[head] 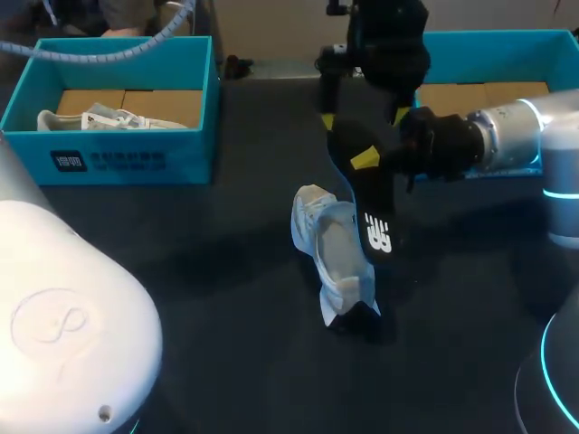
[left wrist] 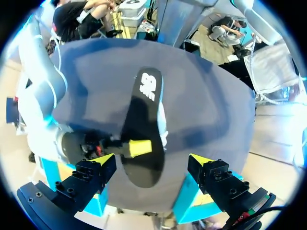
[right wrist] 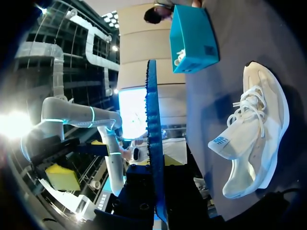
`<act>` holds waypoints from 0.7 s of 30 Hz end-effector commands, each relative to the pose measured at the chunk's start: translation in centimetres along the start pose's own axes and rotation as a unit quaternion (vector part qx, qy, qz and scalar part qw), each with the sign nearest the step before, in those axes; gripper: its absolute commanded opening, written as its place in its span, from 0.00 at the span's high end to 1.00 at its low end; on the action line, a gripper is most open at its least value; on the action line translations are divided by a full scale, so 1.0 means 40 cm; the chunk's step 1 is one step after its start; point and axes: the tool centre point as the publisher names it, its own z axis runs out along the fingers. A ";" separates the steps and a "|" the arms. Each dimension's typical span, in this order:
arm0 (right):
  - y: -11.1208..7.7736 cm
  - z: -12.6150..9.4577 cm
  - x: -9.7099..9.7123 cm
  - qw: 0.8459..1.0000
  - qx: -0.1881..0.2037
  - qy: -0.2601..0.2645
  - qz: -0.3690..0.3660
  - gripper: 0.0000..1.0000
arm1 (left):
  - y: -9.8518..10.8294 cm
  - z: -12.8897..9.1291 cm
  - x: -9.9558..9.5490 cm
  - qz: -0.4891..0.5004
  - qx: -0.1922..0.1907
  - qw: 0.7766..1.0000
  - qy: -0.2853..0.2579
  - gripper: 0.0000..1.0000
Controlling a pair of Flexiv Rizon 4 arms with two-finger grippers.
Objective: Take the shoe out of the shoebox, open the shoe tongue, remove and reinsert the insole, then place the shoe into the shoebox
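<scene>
A white shoe [head: 335, 258] lies on the dark table near the middle, also seen in the right wrist view [right wrist: 254, 139]. Above it hangs the black insole [head: 373, 212], blue along its edge [right wrist: 153, 143], with my right gripper [head: 366, 161] shut on its upper end. In the left wrist view the insole [left wrist: 144, 120] hangs below, pinched by the right gripper's yellow fingertips [left wrist: 139, 147]. My left gripper [left wrist: 152, 160] stands open above the insole's held end, its fingers apart from it; in the head view it sits at the back middle [head: 362, 117].
A teal shoebox [head: 118, 158] at the back left holds another white shoe [head: 109, 119]. A second teal shoebox [head: 493, 45] stands at the back right behind my right arm [head: 516, 136]. My left arm's white housing [head: 63, 307] fills the near left corner.
</scene>
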 end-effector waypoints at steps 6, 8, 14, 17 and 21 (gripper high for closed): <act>-0.003 0.003 0.010 1.000 -0.003 -0.004 -0.004 1.00 | -0.008 0.020 0.008 0.011 -0.006 1.000 -0.026 0.00; -0.004 0.003 0.009 1.000 -0.003 -0.004 -0.005 1.00 | -0.014 0.018 0.012 0.017 -0.007 0.999 -0.035 0.00; -0.013 -0.002 0.004 1.000 -0.007 -0.001 -0.003 1.00 | 0.010 0.021 0.051 0.023 0.020 0.995 -0.098 0.00; -0.019 -0.008 0.008 1.000 -0.010 -0.002 -0.002 1.00 | 0.023 0.033 0.076 0.039 0.027 0.990 -0.131 0.00; -0.028 -0.017 0.011 1.000 -0.013 -0.002 0.000 1.00 | 0.014 0.044 0.099 0.068 0.037 0.980 -0.183 0.00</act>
